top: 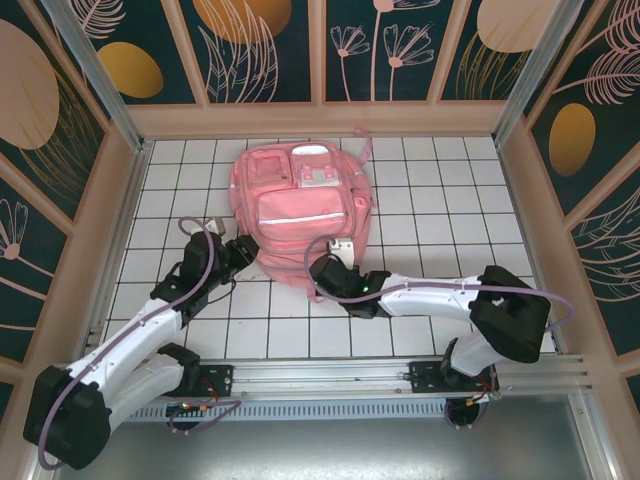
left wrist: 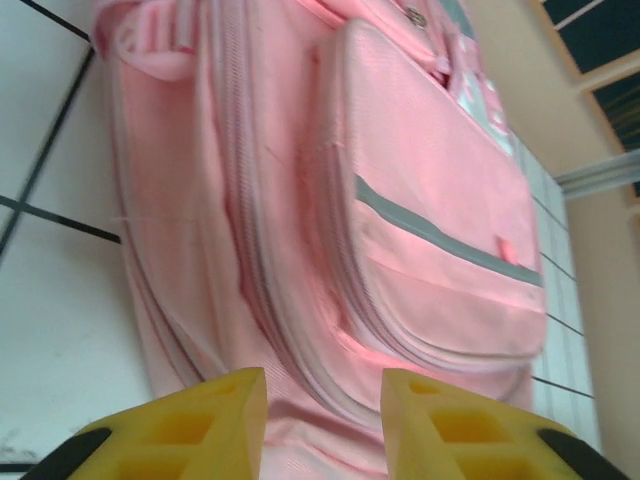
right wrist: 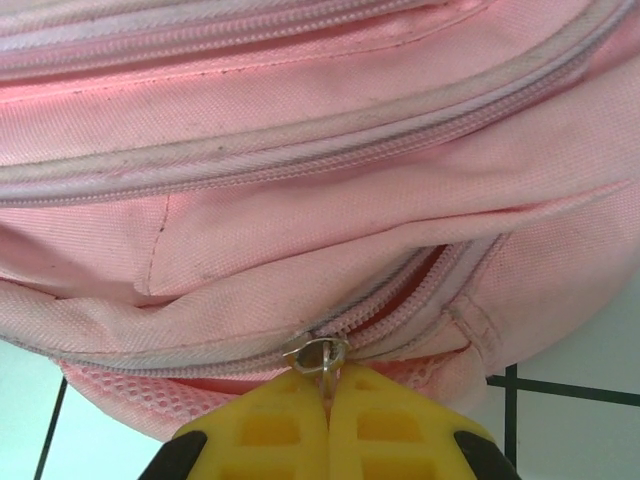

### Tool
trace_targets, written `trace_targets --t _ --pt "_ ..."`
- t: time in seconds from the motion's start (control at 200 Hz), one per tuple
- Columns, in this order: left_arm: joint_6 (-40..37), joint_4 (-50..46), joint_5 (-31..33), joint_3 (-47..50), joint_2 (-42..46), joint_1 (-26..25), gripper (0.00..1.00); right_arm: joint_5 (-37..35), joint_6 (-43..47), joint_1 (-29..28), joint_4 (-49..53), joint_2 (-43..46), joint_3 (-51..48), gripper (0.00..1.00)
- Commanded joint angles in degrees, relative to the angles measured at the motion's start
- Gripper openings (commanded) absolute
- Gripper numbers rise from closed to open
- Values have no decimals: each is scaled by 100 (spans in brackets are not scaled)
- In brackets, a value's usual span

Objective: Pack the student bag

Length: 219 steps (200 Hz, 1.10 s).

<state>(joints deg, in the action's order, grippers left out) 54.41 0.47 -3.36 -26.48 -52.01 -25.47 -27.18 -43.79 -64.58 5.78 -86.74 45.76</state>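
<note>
One student bag (top: pixel 300 215) lies front-up on the white tiled desk (top: pixel 440 190), in the far middle, its near edge toward the two arms. One pale reflective strip (top: pixel 300 218) crosses its big front pocket. One white patch (top: pixel 322 180) sits beyond that on the right, and one pink strap (top: pixel 365 150) trails from the far right corner.

Two pincers meet the bag's near edge. The left pincer (top: pixel 240 250) is at the near left corner. From its wrist camera the two yellow fingers (left wrist: pixel 200 425) stand apart, with pink fabric seen through the gap (their lower parts are cut off by the frame, and whether either one touches the cloth cannot be told). The right pincer (top: pixel 325 268) is at the near edge, right of the middle, and from above its fingertips are hard to pick out against the dark arm.

Its wrist camera is clearer: the two fingers are pressed together on one small metal zipper pull (right wrist: pixel 318 355), whose ring pokes out just above the tips. Right of the pull the zipper gapes a little, showing one dark red slit (right wrist: pixel 425 270); what lies inside cannot be made out. One small white object (top: pixel 343 247) just beside the right pincer is its wrist camera's mount, part of the arm.
</note>
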Motion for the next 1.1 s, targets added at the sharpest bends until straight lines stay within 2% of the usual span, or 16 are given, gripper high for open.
trace_targets --t 0.0,0.14,0.33,0.41,0.485,0.596,0.861,0.906,0.966,1.026,1.091 --pt "411 -359 -449 13 381 -143 37 -133 220 -90 97 -177 165 0" --pt "1093 -46 -461 126 466 -830 37 -85 239 -110 -76 -108 110 0" --pt "1744 432 -156 37 -298 -1791 38 -106 291 -188 -239 125 21 0" --pt "1977 732 -138 28 -659 -2034 43 -177 293 -226 -267 212 -15 0" --pt "2115 763 -63 -88 -978 -2115 50 -206 310 -265 -322 295 -72 0" --pt "2334 1098 100 -92 -1265 -2135 55 -209 292 -318 -443 409 -202 0" --pt "2491 1438 243 -464 -2164 -2129 57 -208 295 -388 -578 514 -384 0" --pt "2455 1437 294 -518 -2271 -2136 53 -208 297 -393 -579 533 -402 0" --pt "2412 1373 352 -564 -2340 -2134 35 -207 299 -398 -588 558 -415 0" --pt "2352 1263 486 -569 -2315 -2133 23 -208 296 -403 -585 592 -427 0" --pt "2309 1017 689 -557 -2201 -2134 6 -217 293 -400 -578 597 -445 0"
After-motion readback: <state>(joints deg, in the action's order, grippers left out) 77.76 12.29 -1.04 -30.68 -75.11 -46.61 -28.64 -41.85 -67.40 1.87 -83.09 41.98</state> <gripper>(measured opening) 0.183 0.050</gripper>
